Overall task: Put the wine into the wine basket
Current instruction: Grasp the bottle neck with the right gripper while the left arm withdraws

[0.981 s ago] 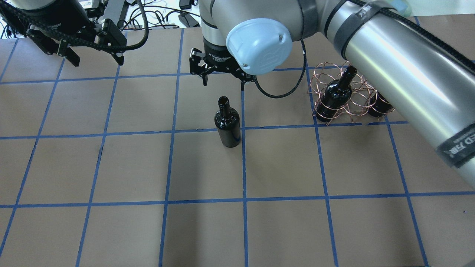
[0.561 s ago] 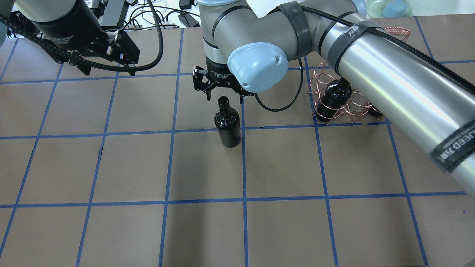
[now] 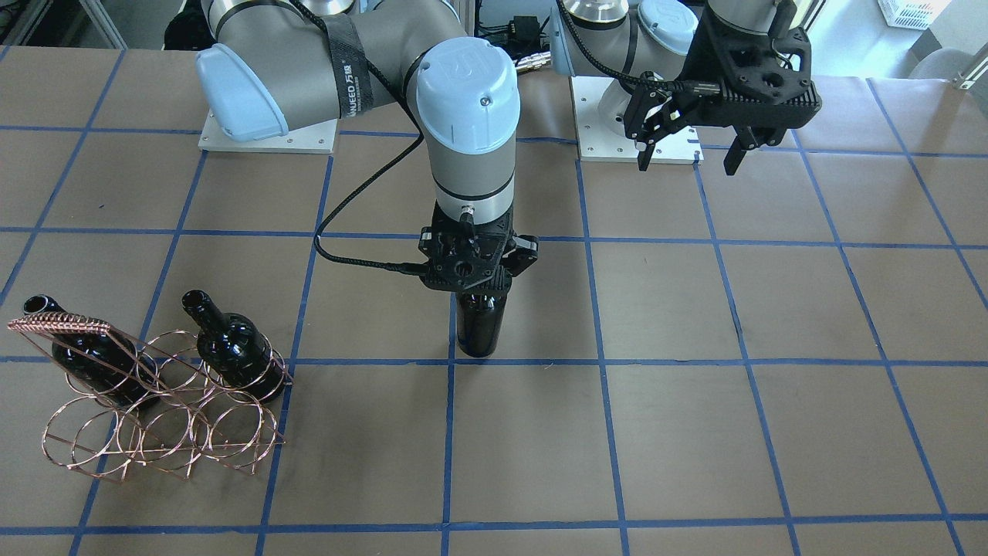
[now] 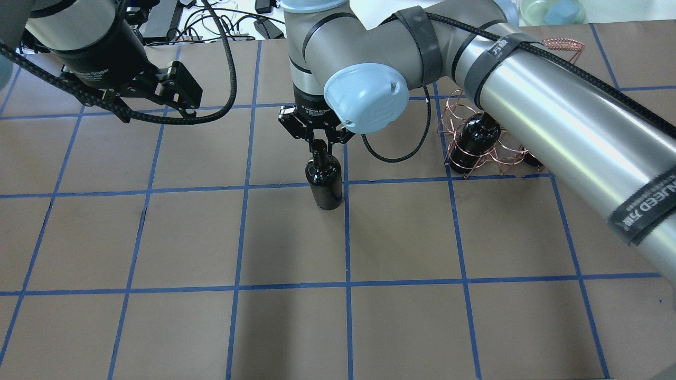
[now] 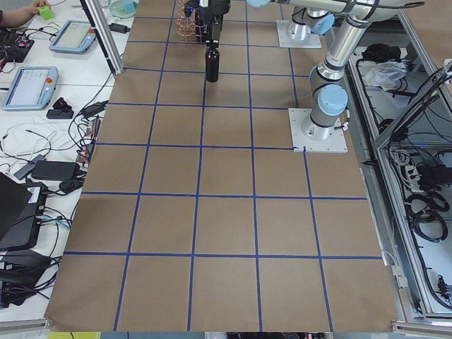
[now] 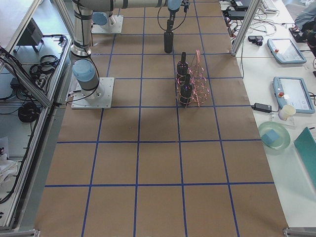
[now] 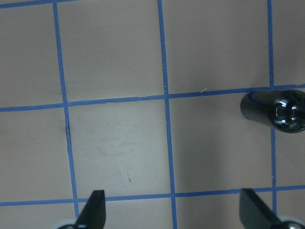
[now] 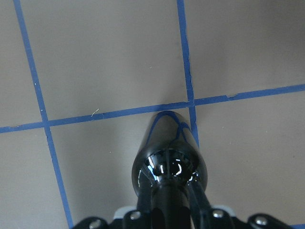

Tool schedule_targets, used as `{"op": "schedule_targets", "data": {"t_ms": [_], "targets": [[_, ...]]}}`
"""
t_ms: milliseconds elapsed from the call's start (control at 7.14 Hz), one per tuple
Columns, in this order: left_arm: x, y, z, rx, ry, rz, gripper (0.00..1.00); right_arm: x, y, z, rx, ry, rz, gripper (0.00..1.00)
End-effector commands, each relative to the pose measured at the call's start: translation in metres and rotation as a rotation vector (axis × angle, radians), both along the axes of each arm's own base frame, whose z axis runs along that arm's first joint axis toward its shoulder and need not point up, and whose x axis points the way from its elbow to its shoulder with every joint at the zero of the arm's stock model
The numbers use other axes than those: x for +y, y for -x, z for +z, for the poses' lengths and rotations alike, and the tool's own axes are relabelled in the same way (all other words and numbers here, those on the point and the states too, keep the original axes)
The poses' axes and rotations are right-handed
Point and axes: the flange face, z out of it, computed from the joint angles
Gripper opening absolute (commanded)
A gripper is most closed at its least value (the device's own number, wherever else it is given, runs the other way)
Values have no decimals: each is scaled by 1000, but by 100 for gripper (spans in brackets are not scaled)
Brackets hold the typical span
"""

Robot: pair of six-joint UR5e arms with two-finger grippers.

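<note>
Brown gridded desk (image 4: 158, 237) carries upright wine (image 4: 324, 184); right hand (image 4: 317, 143) clamps its neck just beneath, left hand (image 3: 685, 158) spread apart. Glossy glass might slip, toppling it.

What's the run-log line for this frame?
right gripper: shut on wine neck | wine: upright on table | left gripper: open, empty | basket: holds two bottles
</note>
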Motion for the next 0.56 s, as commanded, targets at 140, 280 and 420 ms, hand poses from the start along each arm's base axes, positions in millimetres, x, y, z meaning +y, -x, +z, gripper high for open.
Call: {"op": "schedule_targets", "data": {"t_ms": [140, 280, 420], "targets": [[1, 0, 0, 4, -2, 0, 100, 0, 2, 4, -17, -3, 7, 35], [1, 0, -1, 5, -5, -2, 100, 0, 0, 5, -36, -5, 6, 52], [2, 0, -3, 5, -7, -5, 100, 1, 0, 4, -28, -8, 4, 71]]}}
